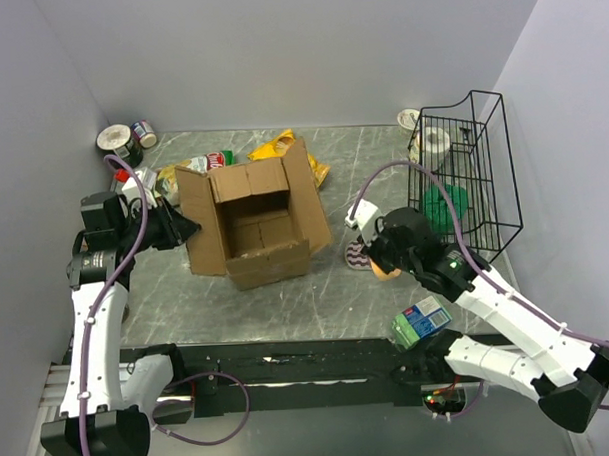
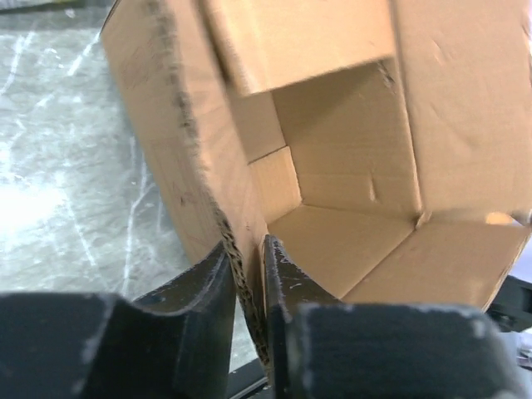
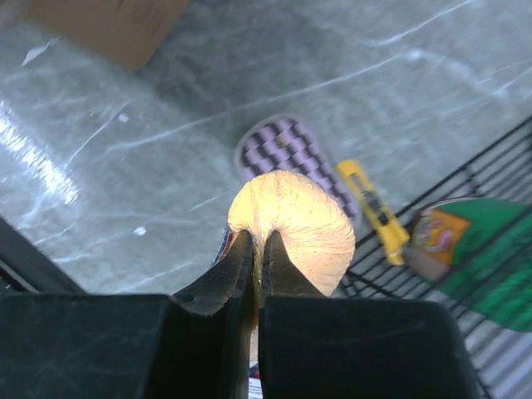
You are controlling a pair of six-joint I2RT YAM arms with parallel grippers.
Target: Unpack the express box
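— Where's the express box?
— Middle of the bench, flaps up. Your left fingers straddle its left flap, barely apart — clamped or not, I cannot tell. Pull and the box tips.
— And the right?
— Right fingers pinched tight on a pale orange packet — thin hold, it may slip.

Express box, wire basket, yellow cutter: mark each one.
express box (image 1: 257, 230), top external view, on its inner floor.
wire basket (image 1: 491, 181), top external view, on its right side wall.
yellow cutter (image 3: 374, 209), right wrist view, on the middle of its body.
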